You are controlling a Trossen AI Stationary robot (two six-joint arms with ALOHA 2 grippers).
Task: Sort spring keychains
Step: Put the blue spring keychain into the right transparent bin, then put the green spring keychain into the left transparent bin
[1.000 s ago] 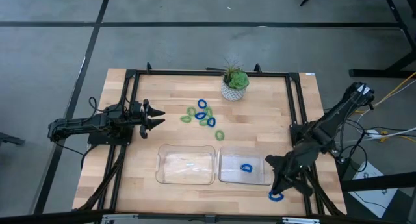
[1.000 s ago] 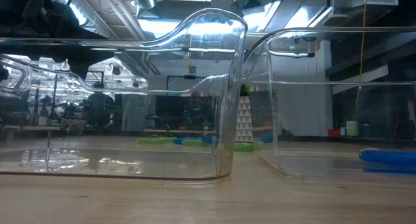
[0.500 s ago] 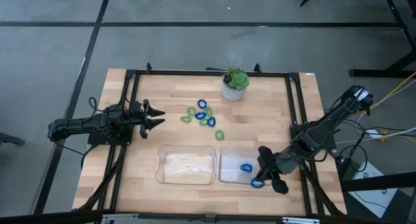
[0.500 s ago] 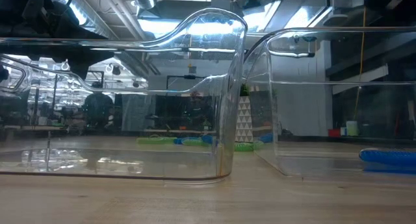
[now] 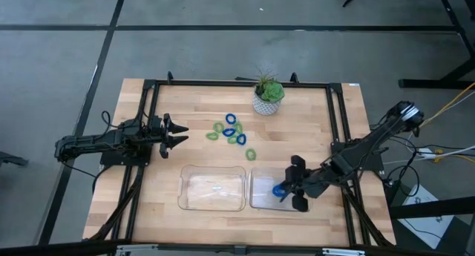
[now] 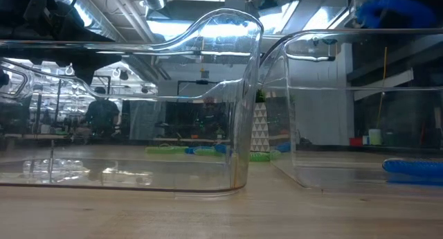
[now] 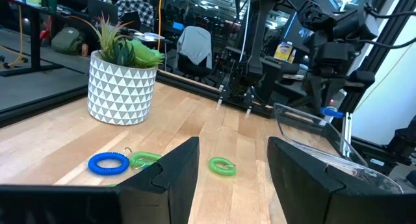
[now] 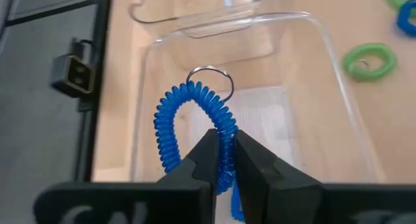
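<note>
Writing: none readable. My right pincer (image 8: 222, 160) pinches a blue keychain (image 8: 188, 123) above the right tray (image 5: 260, 200); only my wrist view shows its metal ring (image 8: 209, 81). Left pincer (image 5: 182, 133) waits agape near the pile (image 5: 231, 131).

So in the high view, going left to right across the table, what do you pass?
Left pincer → left clear plastic tray → white potted plant → right pincer holding a blue coiled keychain over the right clear tray.
</note>
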